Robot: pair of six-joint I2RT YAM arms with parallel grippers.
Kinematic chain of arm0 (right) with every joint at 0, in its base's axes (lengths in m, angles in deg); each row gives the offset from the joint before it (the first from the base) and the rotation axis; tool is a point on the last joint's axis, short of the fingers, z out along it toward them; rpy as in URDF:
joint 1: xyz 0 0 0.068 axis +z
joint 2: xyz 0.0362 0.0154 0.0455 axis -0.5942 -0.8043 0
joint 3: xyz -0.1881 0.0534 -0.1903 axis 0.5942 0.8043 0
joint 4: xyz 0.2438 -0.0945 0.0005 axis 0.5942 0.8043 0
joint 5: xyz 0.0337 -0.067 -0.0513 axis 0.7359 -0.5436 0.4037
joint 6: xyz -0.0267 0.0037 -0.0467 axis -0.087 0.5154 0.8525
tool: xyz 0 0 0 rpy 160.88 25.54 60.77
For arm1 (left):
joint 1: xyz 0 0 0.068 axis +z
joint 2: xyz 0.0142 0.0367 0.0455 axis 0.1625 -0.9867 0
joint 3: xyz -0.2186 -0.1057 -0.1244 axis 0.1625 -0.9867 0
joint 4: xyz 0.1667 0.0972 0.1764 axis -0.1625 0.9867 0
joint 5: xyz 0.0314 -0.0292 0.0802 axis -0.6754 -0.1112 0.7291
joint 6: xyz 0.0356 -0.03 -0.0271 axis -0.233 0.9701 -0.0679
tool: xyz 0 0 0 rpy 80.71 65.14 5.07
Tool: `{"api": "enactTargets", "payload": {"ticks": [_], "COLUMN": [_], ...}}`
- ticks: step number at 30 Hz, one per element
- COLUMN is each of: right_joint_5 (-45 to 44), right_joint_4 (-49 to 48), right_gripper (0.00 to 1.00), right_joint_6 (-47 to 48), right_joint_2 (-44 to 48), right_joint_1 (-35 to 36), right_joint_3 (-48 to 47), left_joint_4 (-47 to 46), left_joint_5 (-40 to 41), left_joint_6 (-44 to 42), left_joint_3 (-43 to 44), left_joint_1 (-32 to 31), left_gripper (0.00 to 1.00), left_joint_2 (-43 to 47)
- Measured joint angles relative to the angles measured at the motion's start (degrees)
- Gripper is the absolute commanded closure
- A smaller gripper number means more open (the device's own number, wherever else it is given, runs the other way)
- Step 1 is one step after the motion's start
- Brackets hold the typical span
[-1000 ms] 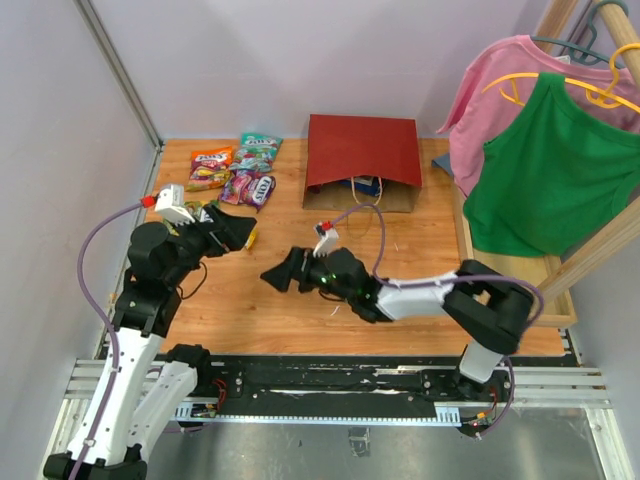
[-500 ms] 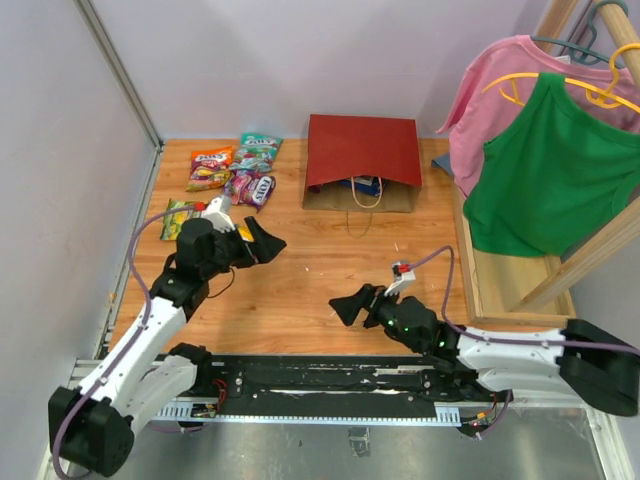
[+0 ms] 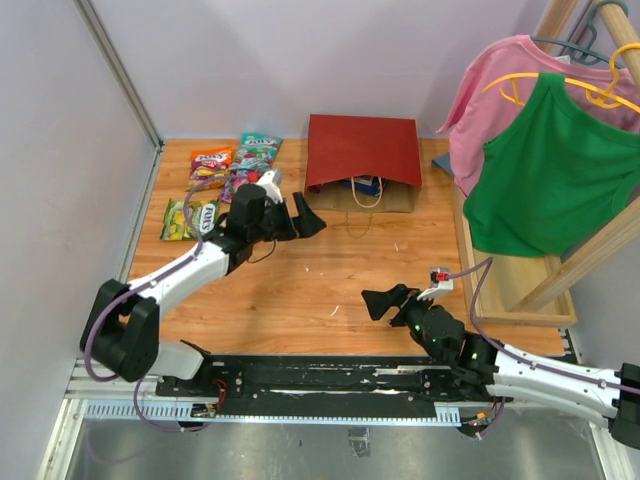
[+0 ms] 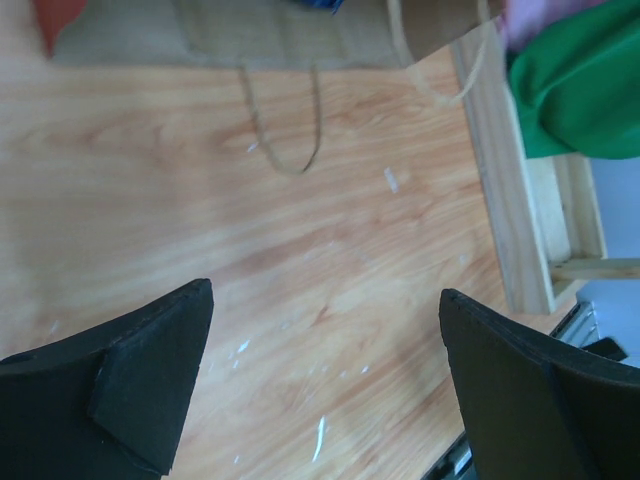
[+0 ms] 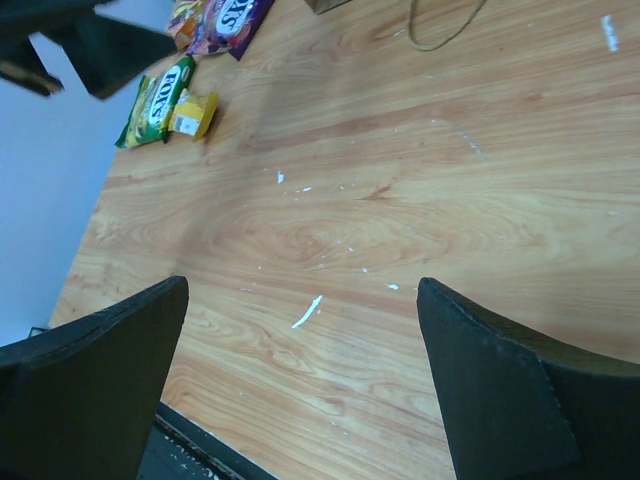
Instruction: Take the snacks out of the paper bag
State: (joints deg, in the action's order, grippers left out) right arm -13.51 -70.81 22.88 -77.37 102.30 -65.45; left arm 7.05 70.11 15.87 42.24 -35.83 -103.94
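Note:
The dark red paper bag (image 3: 362, 150) lies on its side at the back, its kraft mouth (image 4: 280, 35) facing the arms, with handle loops (image 4: 285, 130) on the wood. Something blue (image 3: 366, 184) shows just inside the mouth. Orange (image 3: 211, 163), teal (image 3: 258, 148), purple (image 3: 252, 186) and green (image 3: 180, 218) packets lie at the back left. The green packet (image 5: 160, 100) has a yellow wrapper (image 5: 193, 113) beside it. My left gripper (image 3: 308, 216) is open and empty, just left of the bag's mouth (image 4: 325, 300). My right gripper (image 3: 385, 300) is open and empty over bare wood near the front (image 5: 300, 290).
A pink shirt (image 3: 495, 75) and a green shirt (image 3: 545, 170) hang on a wooden rack whose base (image 3: 510, 285) runs along the right side. Walls close the back and left. A metal rail (image 3: 330, 385) runs along the near edge.
My left gripper swung from the left side, past the packets, toward the bag's mouth. My right arm drew back from the middle to the near right. Both stayed open.

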Motion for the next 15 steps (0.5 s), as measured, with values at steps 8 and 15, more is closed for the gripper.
{"api": "enactTargets", "payload": {"ticks": [8, 15], "right_joint_5": [-2.82, -3.74], "right_joint_4": [9.99, 14.12], "right_gripper": [0.27, 0.30], "right_joint_6": [0.17, 0.48], "right_joint_2": [9.60, 12.98], "right_joint_1": [-0.02, -0.33], "right_joint_3": [0.22, 0.72], "left_joint_4": [3.58, 7.74], "left_joint_5": [7.26, 12.76], "left_joint_6": [-5.64, -8.83], "left_joint_3": [14.75, 15.15], "left_joint_1": [-4.48, -5.60], "left_gripper": [0.32, 0.95], "left_joint_2": [-11.98, -14.03]}}
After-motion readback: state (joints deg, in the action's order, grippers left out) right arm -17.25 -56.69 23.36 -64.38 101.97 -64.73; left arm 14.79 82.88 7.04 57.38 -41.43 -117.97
